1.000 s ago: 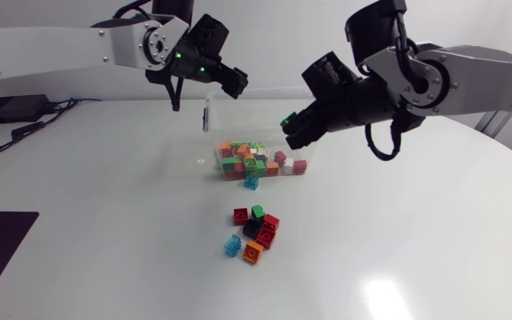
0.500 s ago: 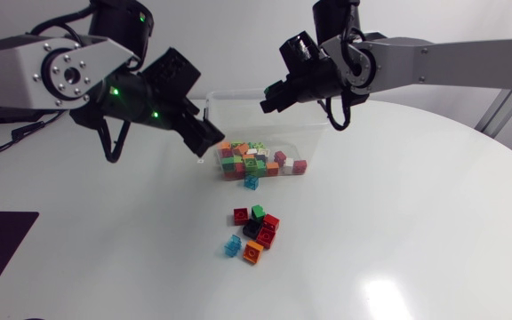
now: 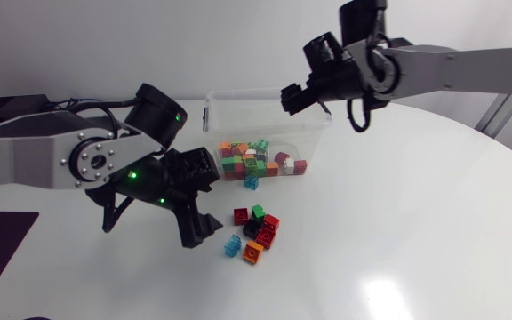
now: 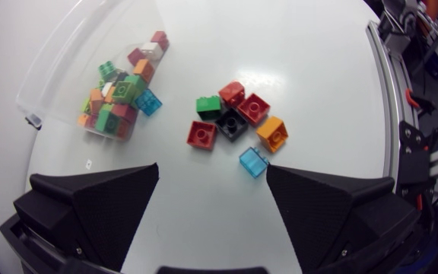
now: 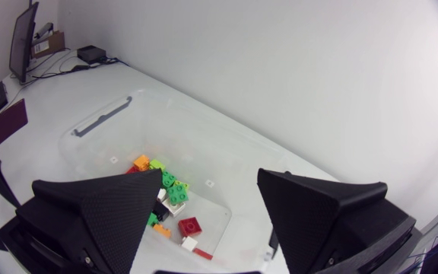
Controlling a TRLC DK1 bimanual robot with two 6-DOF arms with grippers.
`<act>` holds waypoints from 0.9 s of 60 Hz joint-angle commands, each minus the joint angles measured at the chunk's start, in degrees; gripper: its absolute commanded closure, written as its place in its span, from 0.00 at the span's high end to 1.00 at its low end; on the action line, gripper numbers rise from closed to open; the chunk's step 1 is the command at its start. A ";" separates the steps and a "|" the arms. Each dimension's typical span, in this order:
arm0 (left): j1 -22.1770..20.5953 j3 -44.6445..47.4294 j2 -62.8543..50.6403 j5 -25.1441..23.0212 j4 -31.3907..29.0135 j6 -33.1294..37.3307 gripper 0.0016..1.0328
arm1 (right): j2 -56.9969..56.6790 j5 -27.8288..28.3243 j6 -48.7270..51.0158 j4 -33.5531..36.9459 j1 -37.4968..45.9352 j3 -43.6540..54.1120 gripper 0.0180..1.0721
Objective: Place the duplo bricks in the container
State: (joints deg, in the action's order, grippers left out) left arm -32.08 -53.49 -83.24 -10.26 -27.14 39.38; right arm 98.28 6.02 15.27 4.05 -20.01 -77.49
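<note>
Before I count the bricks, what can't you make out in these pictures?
Head view: the right gripper covers the container's far right corner.
Left wrist view: the container's far end is cut off by the edge.
Right wrist view: the gripper's fingers hide part of the bricks inside.
All views: top bricks hide those beneath.

White round table, clear container on it, loose duplo bricks nearby
</note>
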 commanded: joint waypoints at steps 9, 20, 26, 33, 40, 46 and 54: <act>-2.03 4.10 -0.52 -4.15 2.61 13.53 0.95 | -22.61 6.63 7.15 -0.98 2.78 22.03 0.91; -4.75 1.73 -6.49 -4.15 2.44 20.92 0.95 | -33.94 7.34 9.52 0.16 3.05 35.92 0.91; -5.89 -0.73 -10.36 -4.06 0.15 24.43 0.95 | -37.64 7.07 9.52 2.10 1.90 40.84 0.91; -6.77 -3.81 -14.49 -3.71 -2.31 26.98 0.95 | -40.10 6.28 9.43 3.15 -1.08 45.94 0.91; -7.04 -6.89 -18.45 -2.66 -4.51 28.74 0.94 | -40.10 6.20 9.52 3.68 -3.19 48.31 0.91; -6.25 -9.96 -21.61 -2.22 -6.44 30.06 0.93 | -38.78 5.76 9.96 3.86 -5.65 48.93 0.91; -5.37 -13.21 -24.95 -2.22 -10.13 31.38 0.88 | -35.88 5.05 10.66 3.77 -7.68 48.31 0.91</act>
State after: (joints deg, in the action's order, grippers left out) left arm -38.00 -64.77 -106.02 -12.78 -35.70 68.23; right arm 60.58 11.70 24.34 7.51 -26.85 -29.87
